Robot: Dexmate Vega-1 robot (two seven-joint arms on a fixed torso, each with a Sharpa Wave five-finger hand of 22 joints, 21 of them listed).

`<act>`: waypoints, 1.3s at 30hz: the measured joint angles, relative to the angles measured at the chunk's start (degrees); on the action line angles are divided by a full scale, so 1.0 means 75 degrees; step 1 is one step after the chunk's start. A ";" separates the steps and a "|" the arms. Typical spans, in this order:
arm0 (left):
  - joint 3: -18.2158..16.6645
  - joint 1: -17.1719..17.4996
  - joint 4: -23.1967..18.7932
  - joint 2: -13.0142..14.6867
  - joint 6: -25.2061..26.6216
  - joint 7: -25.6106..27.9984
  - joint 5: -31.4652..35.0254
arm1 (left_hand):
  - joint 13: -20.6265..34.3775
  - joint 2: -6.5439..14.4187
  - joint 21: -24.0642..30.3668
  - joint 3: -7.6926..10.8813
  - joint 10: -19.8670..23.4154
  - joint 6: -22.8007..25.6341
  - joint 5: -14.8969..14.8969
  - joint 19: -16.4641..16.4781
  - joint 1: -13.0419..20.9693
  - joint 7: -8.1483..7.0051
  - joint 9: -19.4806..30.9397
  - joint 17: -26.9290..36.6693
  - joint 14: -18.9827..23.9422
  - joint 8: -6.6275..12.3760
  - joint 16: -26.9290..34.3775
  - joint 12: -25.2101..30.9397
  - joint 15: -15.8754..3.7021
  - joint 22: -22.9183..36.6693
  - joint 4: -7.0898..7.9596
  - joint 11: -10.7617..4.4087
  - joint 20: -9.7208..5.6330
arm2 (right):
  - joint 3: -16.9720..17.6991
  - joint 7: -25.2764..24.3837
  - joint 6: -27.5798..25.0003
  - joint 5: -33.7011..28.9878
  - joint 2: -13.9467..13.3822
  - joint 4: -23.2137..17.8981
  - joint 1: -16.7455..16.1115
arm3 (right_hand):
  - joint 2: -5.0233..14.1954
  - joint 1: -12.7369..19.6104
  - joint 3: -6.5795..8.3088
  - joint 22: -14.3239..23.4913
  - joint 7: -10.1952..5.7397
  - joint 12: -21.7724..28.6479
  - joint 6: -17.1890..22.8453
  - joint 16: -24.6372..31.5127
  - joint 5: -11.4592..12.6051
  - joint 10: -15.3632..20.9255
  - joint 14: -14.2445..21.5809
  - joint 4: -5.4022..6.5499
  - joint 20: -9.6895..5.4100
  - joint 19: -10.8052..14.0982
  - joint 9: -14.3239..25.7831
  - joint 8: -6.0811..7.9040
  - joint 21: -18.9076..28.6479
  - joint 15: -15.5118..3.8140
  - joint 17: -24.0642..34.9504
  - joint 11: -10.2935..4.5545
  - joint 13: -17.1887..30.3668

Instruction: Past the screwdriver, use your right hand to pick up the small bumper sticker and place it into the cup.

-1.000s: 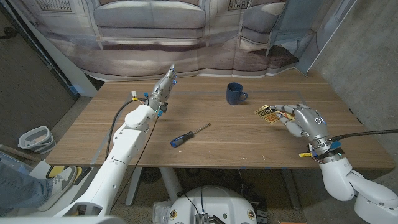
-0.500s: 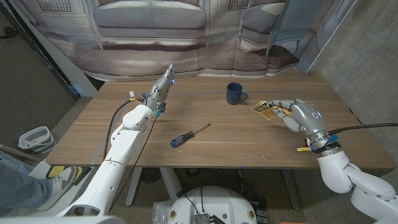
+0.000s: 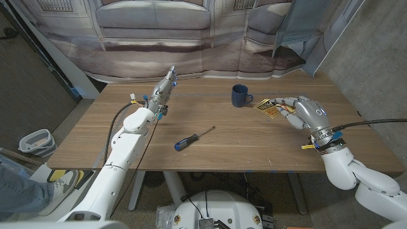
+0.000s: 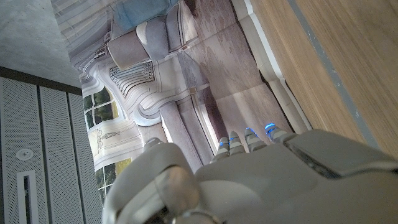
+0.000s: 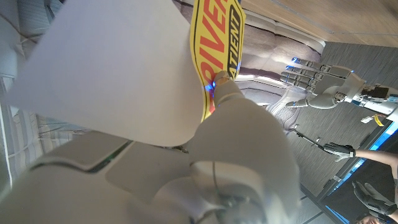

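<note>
My right hand (image 3: 304, 113) has the bumper sticker (image 3: 268, 107) pinched between its fingers, the sheet sticking out from the fingertips toward the cup (image 3: 240, 96); hand and sticker sit over the right side of the counter (image 3: 254, 143), the sticker just beside the cup's handle side but apart from it and not over the mouth; I cannot tell whether the sticker clears the wood or brushes it. From the right wrist camera the sticker (image 5: 217, 37) fills much of the frame, its white backing toward the lens and a yellow face with red lettering curling round the edge, one finger (image 5: 227, 99) pressed on it; I can read "IVE" in large red letters and "ATIENT" below in black, both cut off, so the full words are not legible. The screwdriver (image 3: 193, 138), blue handle and dark shaft, lies on the counter near the middle, well apart from the cup and from both hands. My left hand (image 3: 164, 90) holds nothing, its fingers straight and close together, reaching toward the far edge of the counter; the left wrist camera shows the back of that hand (image 4: 261, 180) with the fingers extended. Count: one sticker, one cup, dark blue with a handle, one screwdriver.
</note>
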 measured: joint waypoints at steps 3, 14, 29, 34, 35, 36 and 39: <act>-0.0014 0.0002 0.0000 0.0000 0.0001 -0.0020 0.0002 | 0.0000 0.0000 0.0000 0.0000 0.0000 0.0000 0.0000 0.0000 0.0000 0.0000 0.0000 0.0000 0.0000 0.0000 0.0000 0.0000 0.0000 0.0000 0.0000 0.0000 0.0000 | -0.0045 0.0036 0.0021 -0.0006 -0.0026 0.0017 0.0135 | 0.0000 0.0000 0.0000 0.0000 0.0000 0.0000 0.0000 0.0000 0.0000 0.0000 0.0000 0.0000 0.0000 0.0000 0.0000 0.0000 0.0000 0.0000 0.0029 0.0000 0.0000; -0.0053 0.0008 0.0007 -0.0007 -0.0027 -0.0058 0.0004 | 0.0000 0.0041 0.0000 0.0000 0.0000 0.0000 0.0000 0.0000 0.0041 0.0000 0.0000 0.0000 0.0000 0.0000 0.0000 0.0000 0.0000 0.0000 0.0000 0.0000 0.0000 | -0.0179 0.0091 0.0068 -0.0059 -0.0046 0.0065 0.0426 | 0.0000 0.0000 0.0000 -0.0016 0.0000 0.0000 0.0000 0.0000 0.0000 0.0000 0.0043 0.0000 0.0000 0.0000 -0.0001 0.0000 0.0000 -0.0042 0.0037 -0.0001 -0.0002; -0.0146 0.0088 -0.0034 -0.0007 -0.0061 -0.0070 0.0004 | 0.0000 0.0041 0.0000 0.0001 0.0000 0.0000 0.0000 0.0000 0.0041 0.0000 0.0000 0.0000 0.0000 0.0000 0.0000 0.0000 0.0000 0.0000 0.0000 0.0000 0.0000 | -0.0500 0.0112 0.0248 -0.0077 -0.0063 0.0213 0.0970 | 0.0000 -0.0001 0.0022 -0.0038 0.0000 0.0000 0.0000 0.0000 -0.0028 0.0026 0.0042 0.0022 0.0000 0.0000 -0.0001 0.0000 0.0000 -0.0041 0.0036 0.0027 -0.0003; -0.0177 0.0136 -0.0087 -0.0006 -0.0064 -0.0070 0.0004 | 0.0000 0.0041 0.0000 0.0001 0.0000 0.0000 0.0000 -0.0028 0.0041 0.0000 0.0000 0.0000 0.0000 0.0000 0.0000 0.0000 0.0000 0.0000 0.0000 0.0000 0.0028 | -0.0570 0.0120 0.0338 -0.0076 -0.0064 0.0249 0.1086 | 0.0000 -0.0001 0.0022 -0.0038 0.0000 0.0000 0.0000 0.0000 -0.0028 0.0026 0.0042 0.0022 0.0000 0.0000 -0.0001 -0.0052 0.0000 -0.0041 0.0036 0.0027 -0.0004; -0.0183 0.0146 -0.0095 -0.0007 -0.0064 -0.0070 0.0004 | 0.0000 0.0041 0.0000 0.0001 0.0000 0.0000 0.0000 -0.0028 0.0041 0.0000 0.0000 0.0000 0.0000 0.0000 0.0000 0.0000 0.0000 0.0000 0.0000 0.0000 0.0028 | -0.0570 0.0126 0.0359 -0.0072 -0.0064 0.0249 0.1086 | 0.0000 -0.0001 0.0022 -0.0038 0.0018 0.0000 -0.0018 0.0000 -0.0028 0.0026 0.0042 0.0022 0.0000 0.0000 -0.0002 -0.0052 0.0000 -0.0041 0.0036 0.0027 -0.0004; -0.0187 0.0153 -0.0100 -0.0007 -0.0064 -0.0061 0.0003 | 0.0000 0.0041 0.0000 0.0001 0.0000 0.0000 0.0000 -0.0028 0.0041 0.0000 0.0000 0.0000 0.0000 0.0000 0.0000 0.0000 0.0000 0.0000 0.0000 0.0000 0.0028 | -0.0668 0.0129 0.0370 -0.0069 -0.0076 0.0304 0.1252 | 0.0000 -0.0001 0.0022 -0.0038 0.0030 0.0000 -0.0030 0.0000 -0.0028 0.0026 0.0042 0.0022 0.0000 0.0001 -0.0001 -0.0052 0.0000 -0.0041 0.0036 0.0027 -0.0004; -0.0201 0.0174 -0.0129 -0.0007 -0.0064 -0.0061 0.0003 | 0.0000 0.0041 0.0000 0.0001 0.0000 0.0000 0.0000 -0.0027 0.0041 0.0000 0.0000 0.0000 0.0000 0.0000 0.0000 0.0000 0.0000 0.0000 0.0000 0.0000 0.0028 | -0.0668 0.0149 0.0419 -0.0058 -0.0076 0.0304 0.1252 | 0.0000 -0.0001 0.0022 -0.0037 0.0042 0.0000 -0.0042 0.0000 -0.0028 0.0026 0.0041 0.0022 0.0000 0.0000 -0.0001 -0.0052 0.0000 -0.0041 0.0035 0.0027 -0.0004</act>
